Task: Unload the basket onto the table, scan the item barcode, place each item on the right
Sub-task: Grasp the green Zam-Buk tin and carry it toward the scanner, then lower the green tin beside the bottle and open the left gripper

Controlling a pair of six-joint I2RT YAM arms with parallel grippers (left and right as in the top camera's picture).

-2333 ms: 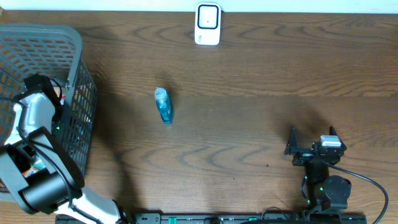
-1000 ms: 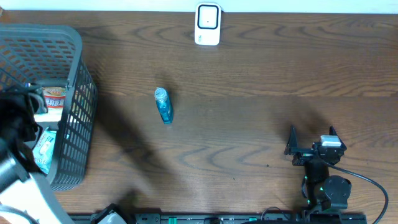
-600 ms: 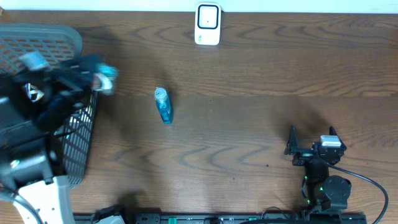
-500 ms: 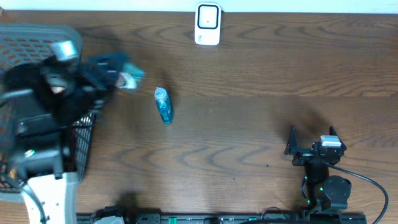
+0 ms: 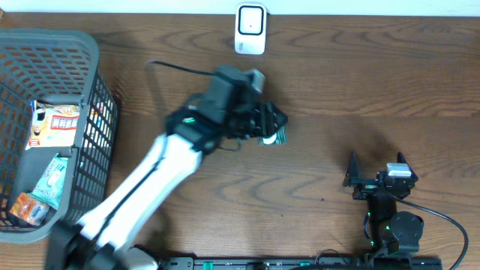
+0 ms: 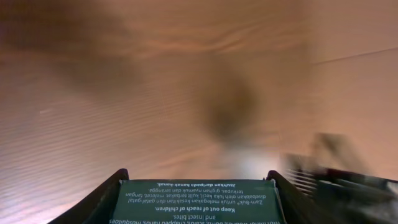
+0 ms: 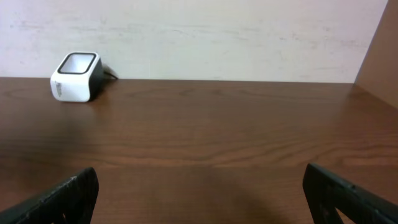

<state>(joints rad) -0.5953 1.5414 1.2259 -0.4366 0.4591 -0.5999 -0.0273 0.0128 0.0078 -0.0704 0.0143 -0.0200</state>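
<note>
Left gripper (image 5: 271, 129): closed part-way on a flat pack, one finger on each side edge; held out over the middle of the table on an outstretched white-and-black arm.
Flat pack (image 6: 196, 200): dark green face with white print, a child-safety warning legible upside down in the left wrist view; from overhead only a white and teal end shows past the fingers. Off the table surface, in the grip.
Scanner (image 5: 250, 28): white housing with dark window, standing at the far edge of the table against the wall; well apart from the held pack, further back.
Right gripper (image 5: 376, 161): jaws spread wide, nothing between them; parked at the near right side of the table, facing the scanner.
Basket (image 5: 90, 45): grey slotted plastic, far left of the table; several printed packets lie inside.
Table (image 5: 360, 90): dark brown wood grain.
Left wrist view: background blurred.
</note>
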